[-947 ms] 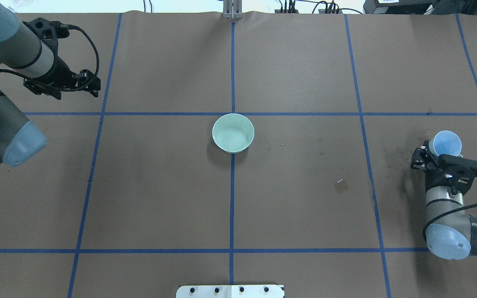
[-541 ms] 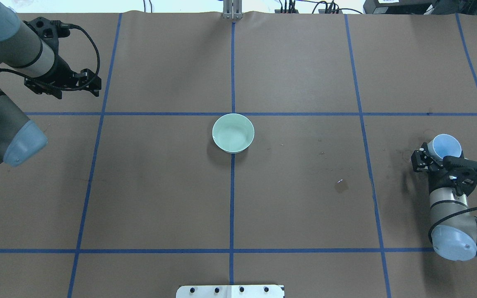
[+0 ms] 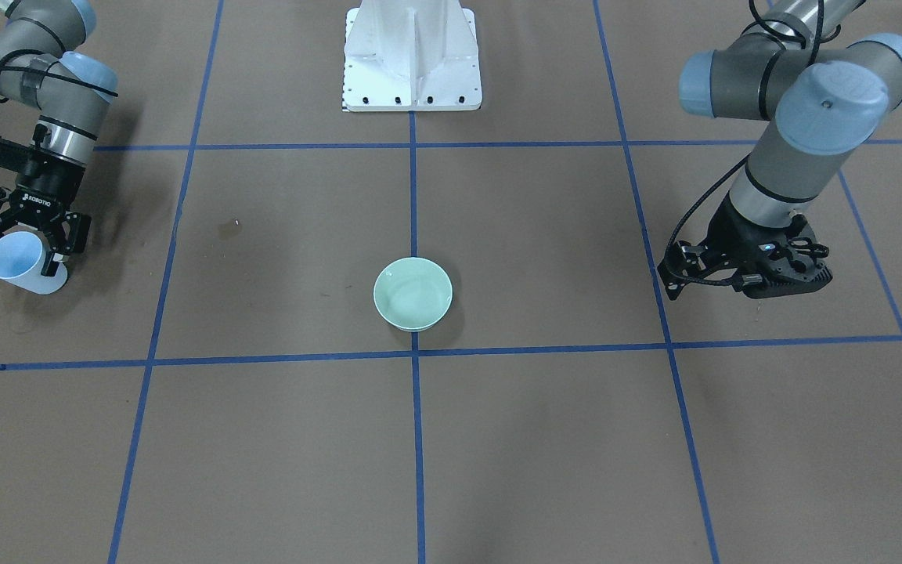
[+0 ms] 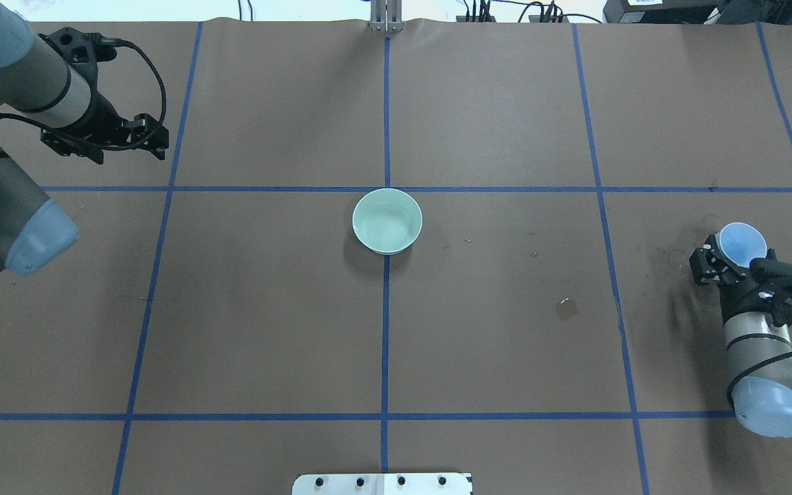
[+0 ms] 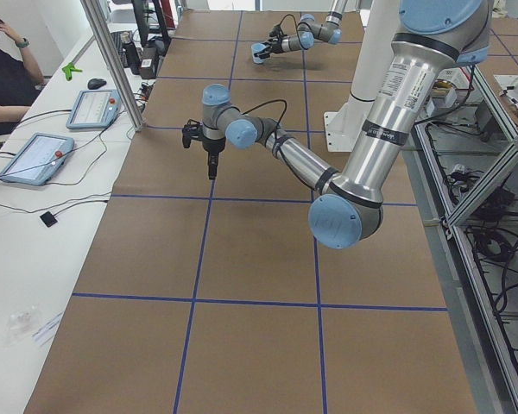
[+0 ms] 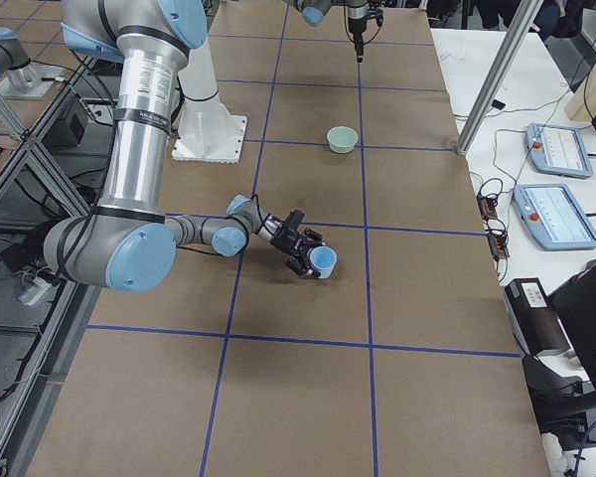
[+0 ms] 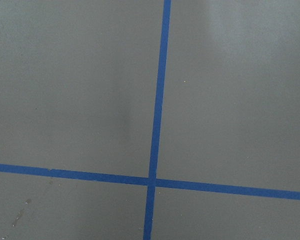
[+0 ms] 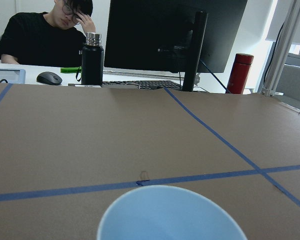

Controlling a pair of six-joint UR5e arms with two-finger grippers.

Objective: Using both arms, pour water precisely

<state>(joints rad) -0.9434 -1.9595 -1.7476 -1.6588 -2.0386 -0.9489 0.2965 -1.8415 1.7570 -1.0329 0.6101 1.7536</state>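
Evidently the right claw (image 3: 28,241), open around the blue cup (image 3: 14,265), has stayed low over the surface (image 3: 263,439) — pouring looks finished.

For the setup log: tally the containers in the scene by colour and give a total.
Light blue cup: 1
Pale green bowl: 1
Total: 2

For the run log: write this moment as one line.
right arm: jaws open around blue cup, tilted | left arm: nothing held | green bowl: table centre, no stream
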